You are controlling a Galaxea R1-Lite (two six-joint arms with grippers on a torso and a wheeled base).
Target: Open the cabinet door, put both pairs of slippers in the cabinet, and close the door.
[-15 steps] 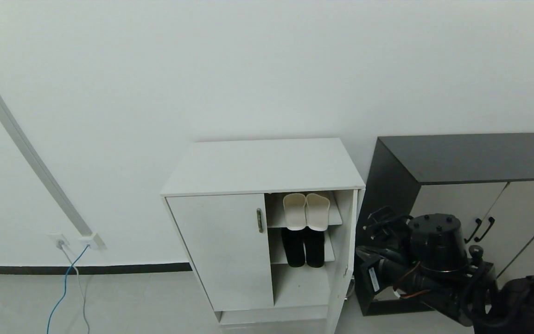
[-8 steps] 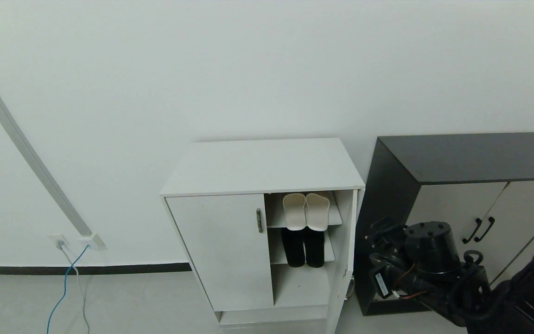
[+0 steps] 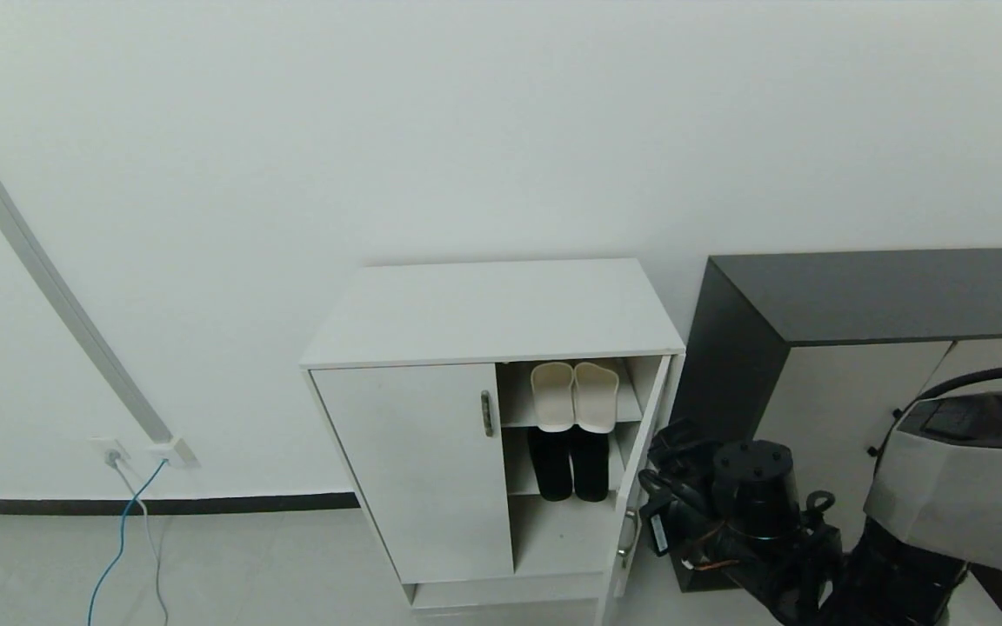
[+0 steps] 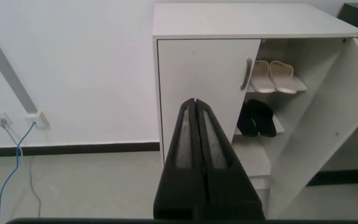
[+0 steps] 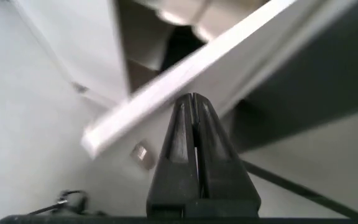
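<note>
With the white slippers [image 3: 575, 396] and black slippers [image 3: 569, 465] shelved at lower centre, the right gripper [image 5: 193, 102], closed on nothing, should press the open cabinet door [image 4: 328, 124] steadily on its outer face until flush.

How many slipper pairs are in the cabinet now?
2: cream pair on the upper shelf, black pair on the shelf below. The shut left door may hide more.

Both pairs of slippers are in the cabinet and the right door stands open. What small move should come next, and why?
Probably push the open door toward shut with the right gripper, which is closed and sits by the door's outer side. The white slippers and black slippers are already inside the cabinet, so only closing seems left.
</note>
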